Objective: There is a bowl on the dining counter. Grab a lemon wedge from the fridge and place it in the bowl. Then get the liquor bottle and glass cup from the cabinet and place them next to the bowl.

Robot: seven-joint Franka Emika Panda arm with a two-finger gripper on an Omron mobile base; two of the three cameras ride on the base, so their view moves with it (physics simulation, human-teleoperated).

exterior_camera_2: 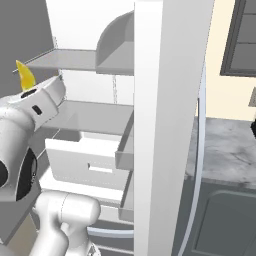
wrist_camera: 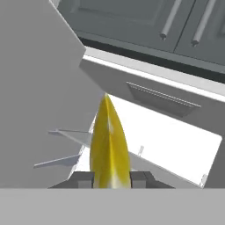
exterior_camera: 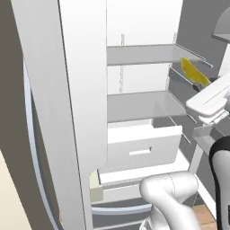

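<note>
White fridge (exterior_camera: pixel 134 112) stands open before us; our pincer (wrist_camera: pixel 110 179) is closed on the yellow lemon wedge (wrist_camera: pixel 109 145), whose long axis runs straight out toward twelve o'clock from the fingertips.

I'm getting flat, even rendered light here, soft shadows under the fridge shelves (exterior_camera: pixel 143 55), no glare, slightly pixelated edges.
</note>
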